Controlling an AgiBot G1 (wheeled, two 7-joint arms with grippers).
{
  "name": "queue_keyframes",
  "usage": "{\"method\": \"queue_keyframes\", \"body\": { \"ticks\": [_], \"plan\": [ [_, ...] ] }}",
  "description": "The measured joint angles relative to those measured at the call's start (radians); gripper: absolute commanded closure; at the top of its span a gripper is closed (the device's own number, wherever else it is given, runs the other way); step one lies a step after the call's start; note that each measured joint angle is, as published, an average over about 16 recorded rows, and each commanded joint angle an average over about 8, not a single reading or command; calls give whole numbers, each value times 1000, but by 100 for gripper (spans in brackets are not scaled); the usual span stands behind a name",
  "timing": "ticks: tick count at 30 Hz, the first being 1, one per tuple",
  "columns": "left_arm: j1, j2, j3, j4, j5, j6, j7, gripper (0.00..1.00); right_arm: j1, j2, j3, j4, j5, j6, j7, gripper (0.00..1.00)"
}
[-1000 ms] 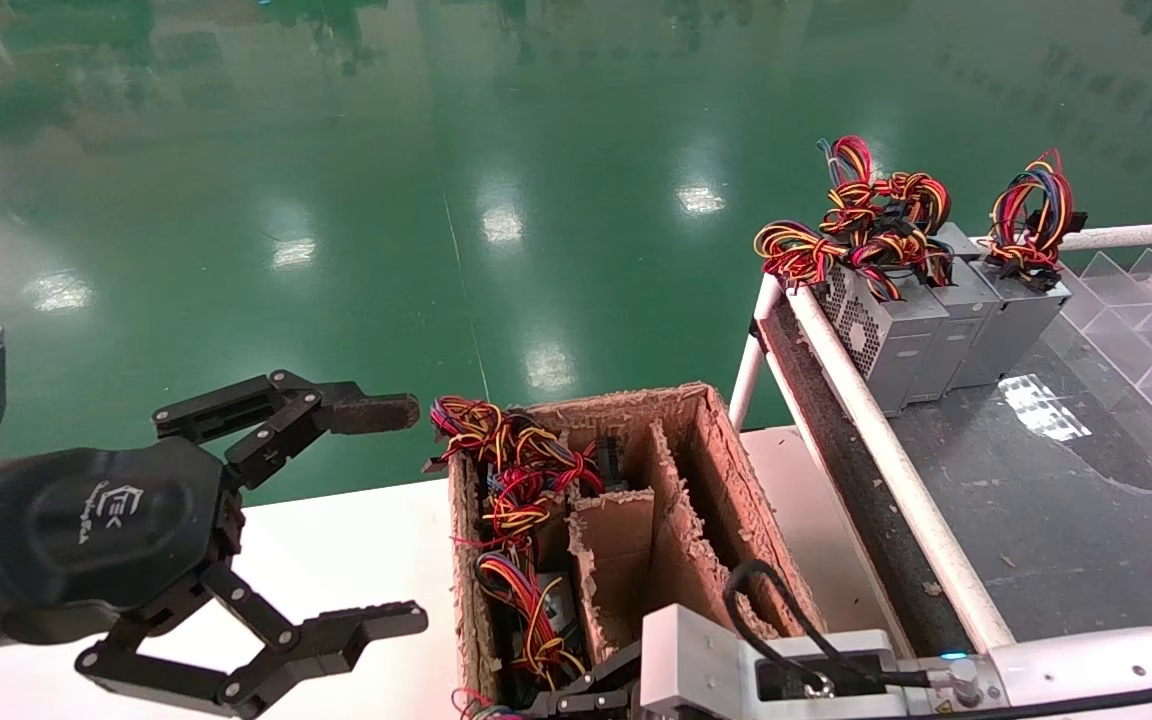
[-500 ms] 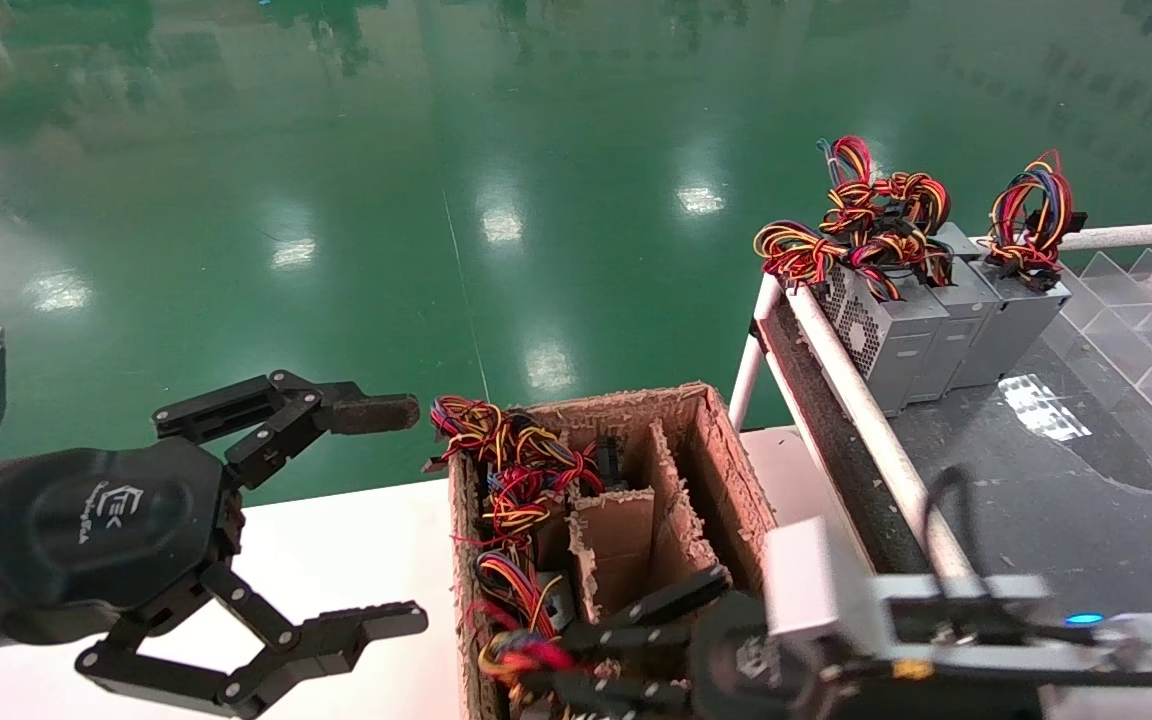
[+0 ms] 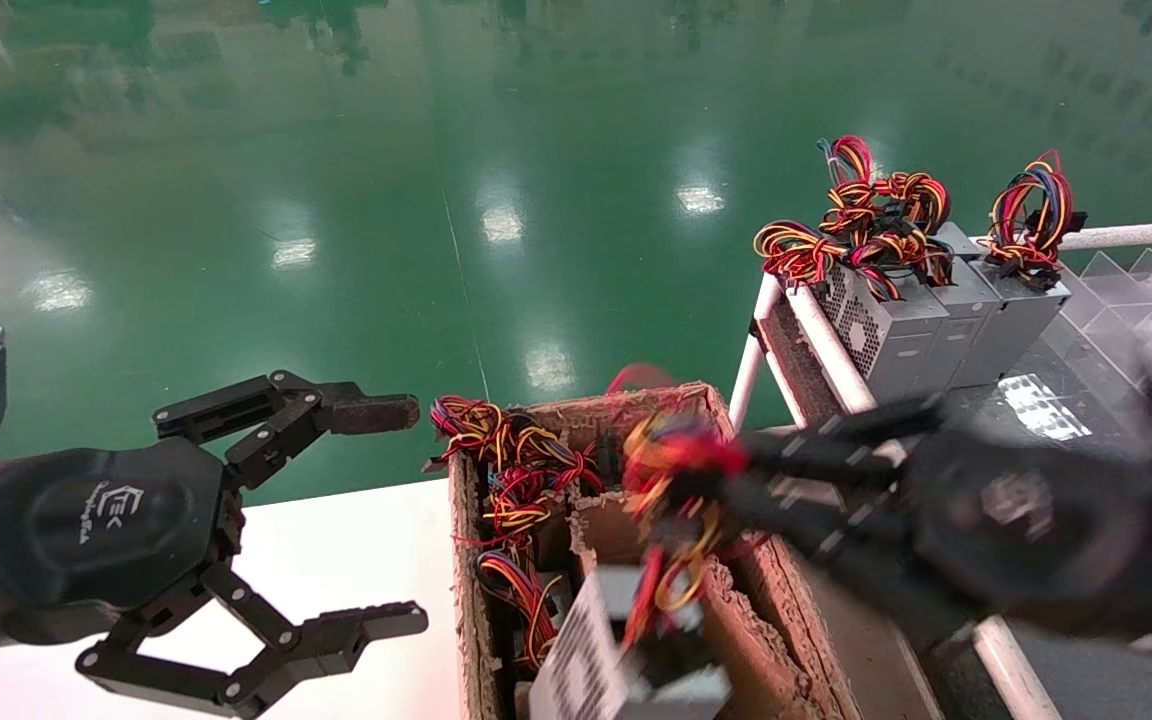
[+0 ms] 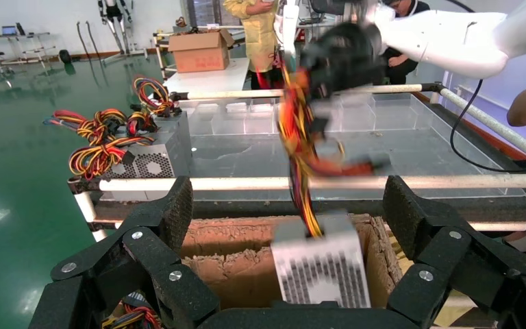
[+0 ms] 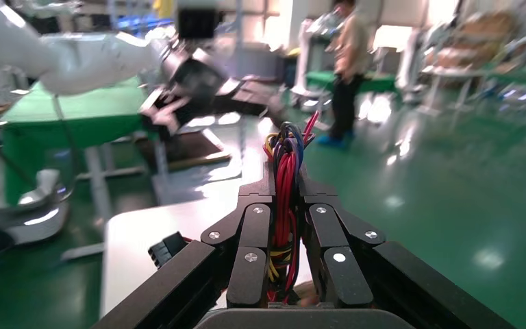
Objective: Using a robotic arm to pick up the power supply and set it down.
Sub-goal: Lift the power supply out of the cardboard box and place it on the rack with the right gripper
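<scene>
The power supply (image 3: 591,655), a silver-grey box with a perforated side, hangs tilted over the cardboard box (image 3: 464,570), by its mostly red and yellow wire bundle (image 3: 674,470). My right gripper (image 3: 736,468) is shut on that bundle; in the right wrist view the red wires (image 5: 286,179) run pinched between its fingers (image 5: 255,240). The left wrist view shows the power supply (image 4: 322,266) dangling in front of the box (image 4: 222,240), below the right gripper (image 4: 342,58). My left gripper (image 3: 386,515) stays open and empty at the left, beside the box.
More wire bundles (image 3: 506,470) fill the box's left compartment. Three grey power supplies with knotted wire coils (image 3: 926,320) stand at the far end of the dark rack behind a white rail (image 3: 816,335). Clear dividers (image 3: 1136,300) lie to the right. A white table (image 3: 336,560) holds the box.
My right gripper rose from the box's near end and swung up and right with the wire bundle, pulling the power supply up out of the box. The left arm has not moved.
</scene>
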Motion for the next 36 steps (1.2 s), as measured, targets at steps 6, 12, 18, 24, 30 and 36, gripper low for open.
{"method": "queue_keyframes", "body": {
  "ticks": [6,12,18,24,30,36],
  "plan": [
    [0,0,0,0,0,0,0,0,63,51,41,-104,13,-17,-36,100],
    [0,0,0,0,0,0,0,0,157,100,49,-245,-38,-31,-86,100],
    [0,0,0,0,0,0,0,0,263,147,33,-408,-122,-47,-150,100],
    [0,0,0,0,0,0,0,0,352,189,8,-568,-199,-60,-217,100],
    [0,0,0,0,0,0,0,0,412,208,-18,-703,-250,-69,-278,100],
    [0,0,0,0,0,0,0,0,451,188,-49,-803,-295,-56,-338,100]
  ]
}}
